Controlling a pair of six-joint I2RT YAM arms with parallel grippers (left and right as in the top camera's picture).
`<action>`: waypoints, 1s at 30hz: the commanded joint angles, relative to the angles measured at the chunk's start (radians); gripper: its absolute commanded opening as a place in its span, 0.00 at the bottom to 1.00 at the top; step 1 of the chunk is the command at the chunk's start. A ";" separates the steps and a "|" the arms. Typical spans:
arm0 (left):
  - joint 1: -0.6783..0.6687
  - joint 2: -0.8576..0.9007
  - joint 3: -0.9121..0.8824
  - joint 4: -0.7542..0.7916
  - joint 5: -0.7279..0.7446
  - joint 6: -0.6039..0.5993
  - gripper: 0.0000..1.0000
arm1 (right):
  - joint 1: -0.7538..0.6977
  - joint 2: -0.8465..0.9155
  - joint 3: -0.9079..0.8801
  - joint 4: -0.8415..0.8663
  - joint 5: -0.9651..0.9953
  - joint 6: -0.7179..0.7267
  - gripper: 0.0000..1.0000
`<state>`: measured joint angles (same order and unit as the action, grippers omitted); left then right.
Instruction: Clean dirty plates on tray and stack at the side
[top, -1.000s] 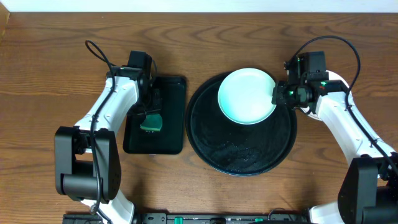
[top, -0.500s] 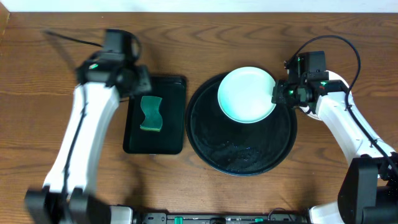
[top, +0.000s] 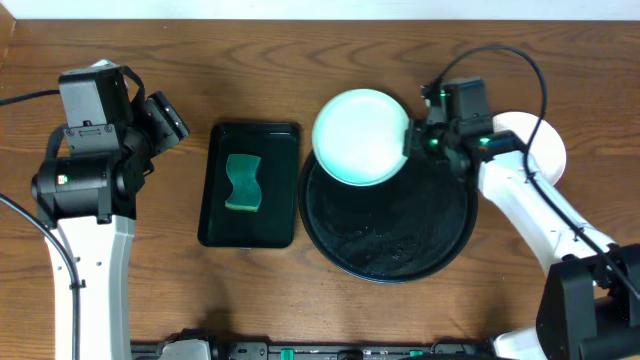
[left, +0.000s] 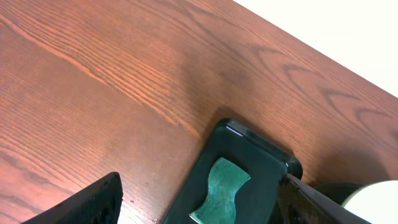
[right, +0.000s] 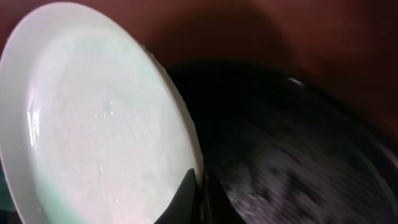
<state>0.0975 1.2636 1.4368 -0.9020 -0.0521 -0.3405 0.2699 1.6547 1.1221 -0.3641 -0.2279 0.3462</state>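
My right gripper (top: 408, 140) is shut on the right rim of a pale-mint plate (top: 358, 136), held tilted over the far left edge of the round black tray (top: 392, 235). In the right wrist view the fingertips (right: 188, 190) pinch the plate (right: 93, 118) at its rim, with the glossy tray (right: 298, 143) behind. Another white plate (top: 542, 142) lies on the table to the right, partly under the right arm. My left gripper (top: 163, 120) hangs open and empty, high over the table's left side. Its fingers (left: 81, 202) frame the green sponge (left: 219, 191) from a distance.
A rectangular black tray (top: 283, 190) left of the round tray holds the green sponge (top: 243, 183). Bare wood lies around the left arm and along the table's far edge. The right arm's cable loops above the round tray.
My left gripper let go of the sponge, opened wide and rose away to the left. My right gripper carried the plate leftward, uncovering the white plate at the right.
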 joint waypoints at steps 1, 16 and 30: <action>0.004 0.006 0.018 -0.003 -0.013 -0.009 0.80 | 0.069 -0.020 0.002 0.073 -0.007 0.087 0.01; 0.004 0.006 0.018 -0.003 -0.013 -0.009 0.80 | 0.376 0.033 0.002 0.327 0.327 0.140 0.01; 0.004 0.006 0.018 -0.003 -0.013 -0.009 0.80 | 0.467 0.105 0.002 0.428 0.351 0.139 0.01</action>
<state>0.0975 1.2644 1.4368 -0.9054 -0.0521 -0.3408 0.7250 1.7470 1.1217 0.0681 0.1020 0.4675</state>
